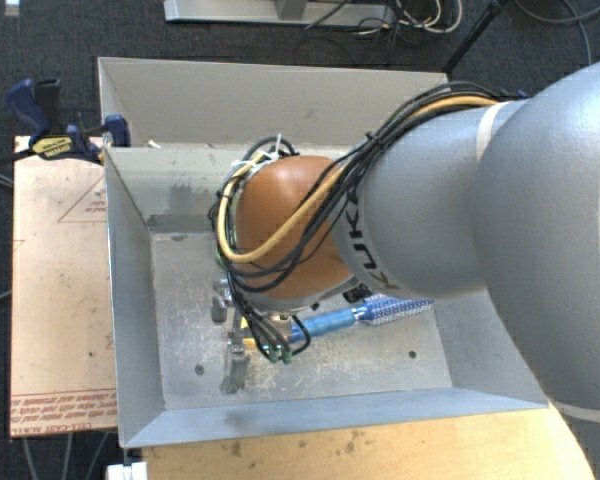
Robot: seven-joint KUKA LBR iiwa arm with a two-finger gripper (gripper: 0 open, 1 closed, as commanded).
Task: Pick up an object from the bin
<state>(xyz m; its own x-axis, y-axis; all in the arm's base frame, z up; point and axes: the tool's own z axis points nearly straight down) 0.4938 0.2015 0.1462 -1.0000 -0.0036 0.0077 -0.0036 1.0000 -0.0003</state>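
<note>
Presently your claw hangs low in the bin, its state impossible to tell; centre it over the blue brush just beside it before you clench.

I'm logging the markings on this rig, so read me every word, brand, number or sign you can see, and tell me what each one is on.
"UK": black letters running up the grey arm, beside the orange cover; the rest of the word is hidden behind the cables.
Blue brush: no lettering that can be read.
Bin: no text on its walls or floor.
</note>
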